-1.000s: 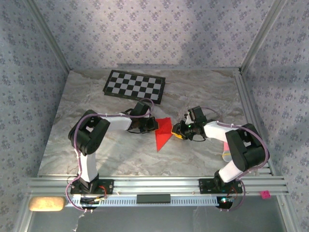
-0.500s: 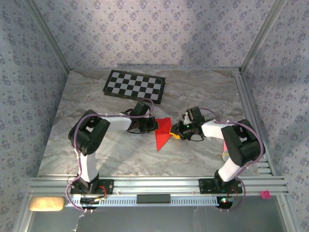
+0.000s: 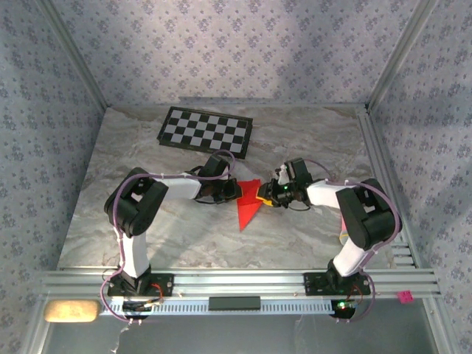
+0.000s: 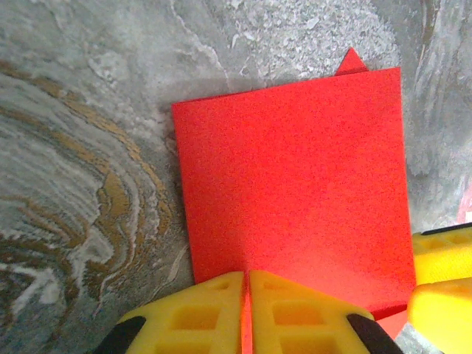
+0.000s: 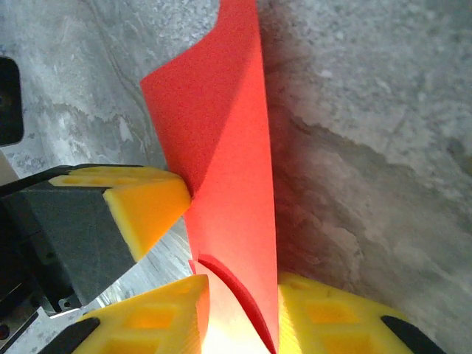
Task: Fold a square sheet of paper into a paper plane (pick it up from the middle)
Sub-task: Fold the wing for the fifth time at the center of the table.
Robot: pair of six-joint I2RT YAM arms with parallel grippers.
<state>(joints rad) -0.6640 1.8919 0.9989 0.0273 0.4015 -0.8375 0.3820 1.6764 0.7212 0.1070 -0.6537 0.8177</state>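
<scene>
Paper: the thin, bright red paper sheet point(image 3: 248, 204), creased into a pointed shape, lies mid-table on the grey marbled table top point(image 3: 147, 236). Its point aims at the near edge, and it sits between the two grippers.
Paper from the left wrist: a flat rectangular panel rests on the marble, with a small red tip poking out past one corner.
Paper from the right wrist: one flap stands up off the table and curls at its lower end.
Left gripper point(image 3: 237, 192): it sits at the left far edge of the red paper sheet. Its yellow fingers point(image 4: 295, 317) are pressed together, with a sliver of the red edge nipped between them.
Right gripper point(image 3: 265, 196): it sits at the right edge of the sheet. Its yellow fingers point(image 5: 324, 302) stand a little apart on either side of the curled flap.
Contact: one left fingertip touches the raised flap just beside the right gripper.
Board: a black-and-white checkerboard point(image 3: 206, 131) lies flat toward the far left, well apart from the paper.
</scene>
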